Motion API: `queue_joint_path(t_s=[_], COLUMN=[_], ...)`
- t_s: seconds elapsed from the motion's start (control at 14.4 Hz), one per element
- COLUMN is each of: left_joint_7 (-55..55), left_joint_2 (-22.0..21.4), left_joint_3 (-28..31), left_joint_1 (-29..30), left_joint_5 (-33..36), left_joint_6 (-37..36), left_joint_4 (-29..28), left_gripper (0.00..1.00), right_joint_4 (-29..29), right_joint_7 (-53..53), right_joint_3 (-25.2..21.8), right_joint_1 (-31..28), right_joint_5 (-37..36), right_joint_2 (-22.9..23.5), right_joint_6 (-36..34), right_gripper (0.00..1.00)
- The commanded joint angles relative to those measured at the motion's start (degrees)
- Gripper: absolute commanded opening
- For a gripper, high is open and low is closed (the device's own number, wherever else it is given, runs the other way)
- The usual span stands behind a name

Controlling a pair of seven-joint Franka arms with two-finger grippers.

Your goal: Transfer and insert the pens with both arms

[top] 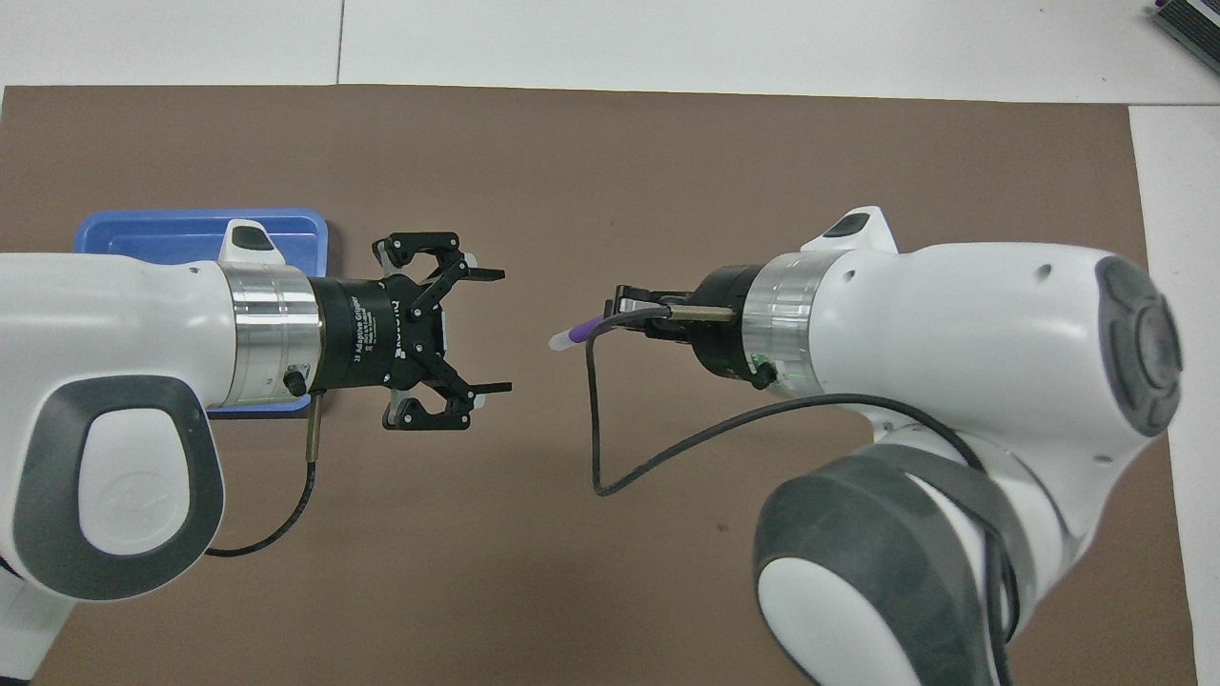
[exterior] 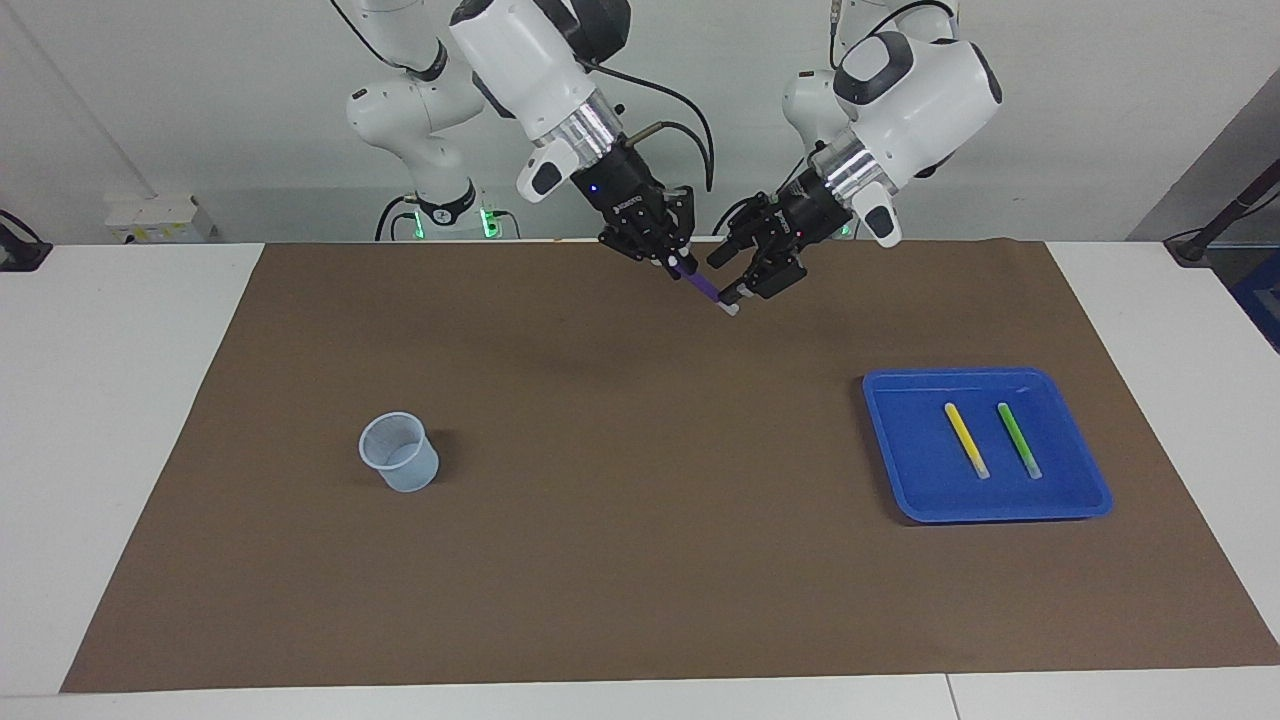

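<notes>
Overhead view shows the right gripper (top: 624, 316) clamped on the purple pen (top: 579, 332), pale cap end pointing toward the left gripper (top: 486, 332), w/ a clear gap between them; both are up in the air over the brown mat (exterior: 640, 560). Left gripper has its fingers spread wide and holds nothing. Yellow pen (exterior: 966, 439) and green pen (exterior: 1018, 439) lie side by side, apart, in the blue tray (exterior: 900, 470) at the left arm's end; pale cup (exterior: 399, 452) stands upright toward the right arm's end.
</notes>
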Motion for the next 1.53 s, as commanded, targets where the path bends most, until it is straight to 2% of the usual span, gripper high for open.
queue_joint_path(t_s=[0.0, 0.21, 0.35, 0.63, 0.84, 0.9, 1.04, 1.25, 1.46], left_joint_7=[4.25, 6.54, 15.72, 31.83, 33.26, 34.48, 43.32, 52.23, 62.48], left_joint_2=[-2.63, -3.51, -4.48, -4.48, -4.66, -4.66, -4.57, -5.19, -4.93], left_joint_3=[0.31, 0.40, 0.40, 0.40, 0.49, 0.49, 0.57, 0.57, 0.49], left_joint_1=[2.32, 2.76, 2.94, 10.22, 11.46, 11.46, 11.46, 11.55, 14.71], left_joint_5=[8.39, 20.70, 26.26, 26.37, 26.28, 26.36, 26.98, 31.71, 32.17], left_joint_6=[-7.31, -11.99, -15.06, -17.45, -17.10, -16.92, -16.40, -15.96, -14.82], left_joint_4=[-1.50, -0.72, -1.24, -0.80, -1.24, -1.24, -1.50, -2.56, -2.82], left_gripper=[1.00, 1.00, 1.00, 1.00, 1.00, 1.00, 1.00, 1.00, 1.00], right_joint_4=[3.21, 4.36, 4.36, 3.13, -0.90, -2.83, -4.08, -4.87, -8.12], right_joint_7=[-11.48, -24.67, -33.28, -46.40, -52.55, -53.35, -53.36, -53.53, -58.09], right_joint_3=[0.25, 0.25, 0.25, 0.25, 0.25, 0.25, 0.25, 0.25, 0.25], right_joint_1=[-4.73, -10.18, -13.17, -17.93, -19.25, -19.86, -20.57, -21.27, -23.46], right_joint_5=[-4.46, -11.14, -16.06, -23.54, -24.60, -24.61, -24.61, -24.61, -24.52], right_joint_2=[0.30, -0.23, -0.32, -0.76, -1.28, -1.54, -1.55, -1.29, -1.46], right_joint_6=[-7.99, -14.95, -16.98, -16.38, -9.81, -7.26, -6.62, -5.05, -0.47], right_gripper=[0.00, 0.00, 0.00, 0.00, 0.00, 0.00, 0.00, 0.00, 0.00])
